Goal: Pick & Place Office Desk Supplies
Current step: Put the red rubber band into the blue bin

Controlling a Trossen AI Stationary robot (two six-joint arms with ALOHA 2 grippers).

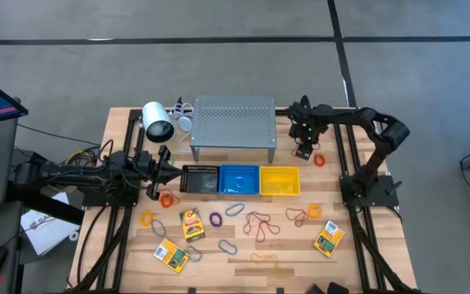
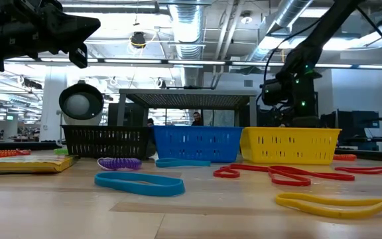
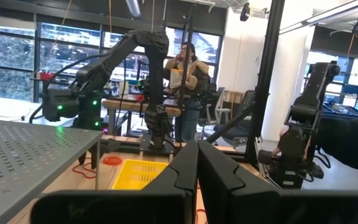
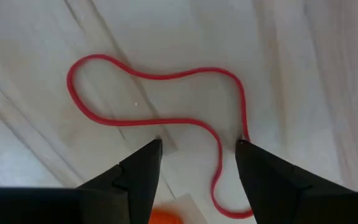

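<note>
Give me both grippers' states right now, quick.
Left gripper: shut, holding nothing, raised near the black basket.
Right gripper: open, holding nothing, fingers straddling a red rubber band on the table.

no readable text, printing on the packs too small to read

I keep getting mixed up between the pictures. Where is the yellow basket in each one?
High view: the yellow basket is mid-table, the rightmost of three baskets, in front of the grey shelf.
Low view: right of centre, next to the blue basket.
Left wrist view: on the table, past the grey shelf's corner.
Right wrist view: not in it.
Shared landmark: the grey shelf.
</note>
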